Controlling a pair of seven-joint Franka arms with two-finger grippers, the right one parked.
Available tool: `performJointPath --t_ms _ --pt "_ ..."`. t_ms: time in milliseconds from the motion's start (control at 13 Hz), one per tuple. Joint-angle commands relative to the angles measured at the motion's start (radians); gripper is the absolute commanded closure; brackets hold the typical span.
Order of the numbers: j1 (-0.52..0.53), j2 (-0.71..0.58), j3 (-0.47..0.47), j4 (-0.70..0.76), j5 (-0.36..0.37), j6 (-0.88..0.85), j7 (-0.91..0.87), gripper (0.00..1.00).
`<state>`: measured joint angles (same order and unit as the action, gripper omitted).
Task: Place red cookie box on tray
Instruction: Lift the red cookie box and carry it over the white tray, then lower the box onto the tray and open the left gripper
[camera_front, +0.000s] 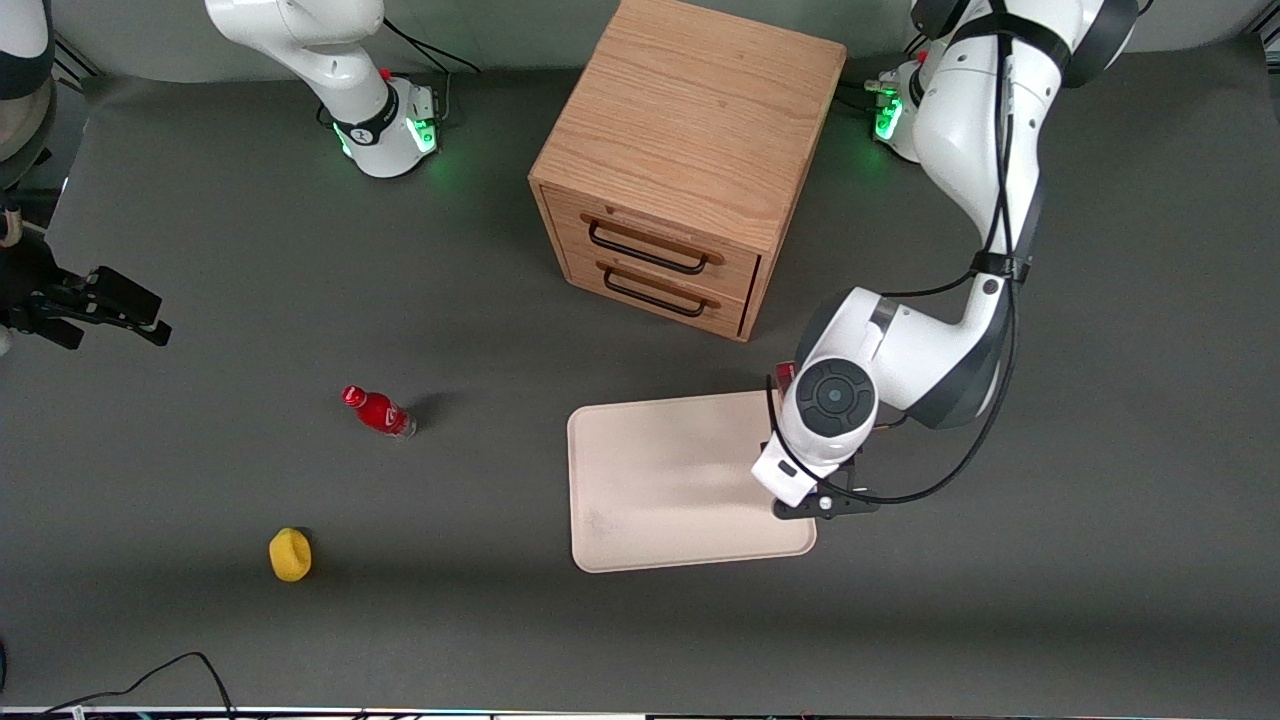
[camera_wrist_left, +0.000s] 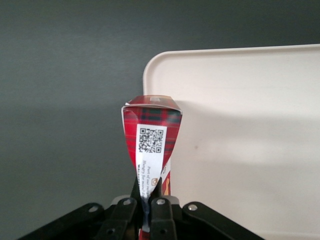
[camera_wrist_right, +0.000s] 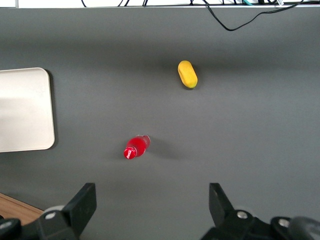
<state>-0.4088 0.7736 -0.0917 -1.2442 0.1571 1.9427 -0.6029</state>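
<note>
Though mostly hidden under the arm in the front view, the red cookie box (camera_wrist_left: 151, 145) shows plainly in the left wrist view: a narrow dark-red tartan carton seen end-on, w/ a white label strip carrying a QR code and small print, its sides pinched inward toward the claw. The claw (camera_wrist_left: 147, 202) is closed on the box, black fingers (camera_wrist_left: 161, 215) pressed against either side of its near end. The box hangs over the tray (camera_wrist_left: 250, 140) at its rim, near a rounded corner; part of the carton overlaps the cream surface, part sits over the grey worktop (camera_wrist_left: 65, 100). Can't tell whether it touches the tray.

From the front view only a sliver of red (camera_front: 785, 374) peeks out by the wrist, at the tray's edge toward the working arm's end. The tray (camera_front: 660, 480) lies flat, bare where visible, nearer the front camera than the wooden drawer cabinet (camera_front: 690, 150), which has two drawers w/ dark handles. The claw (camera_front: 825, 503) sits over the tray's edge there.

Front and right wrist views add what the left wrist view lacks: a small red bottle (camera_front: 378, 411) standing upright and a yellow object (camera_front: 290, 554), both well apart from the tray, toward the parked arm's end. The yellow object is nearer the front camera than the bottle.
</note>
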Motion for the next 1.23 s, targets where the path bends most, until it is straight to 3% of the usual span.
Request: performJointPath --t_ms 0,615,692,769,846,1154 --pt "-0.033 0.062 0.020 0.058 0.019 0.034 -0.023 1.00" --pt "-0.045 0.131 0.017 0.126 0.016 0.079 -0.156 1.00" --pt "-0.044 0.131 0.018 0.121 0.019 0.085 -0.149 0.82" --pt "-0.036 0.131 0.018 0.118 0.021 0.084 -0.129 0.50" --pt "-0.035 0.125 0.018 0.117 0.022 0.078 -0.124 0.00" --pt "0.020 0.053 0.009 0.129 0.010 -0.023 -0.117 0.00"
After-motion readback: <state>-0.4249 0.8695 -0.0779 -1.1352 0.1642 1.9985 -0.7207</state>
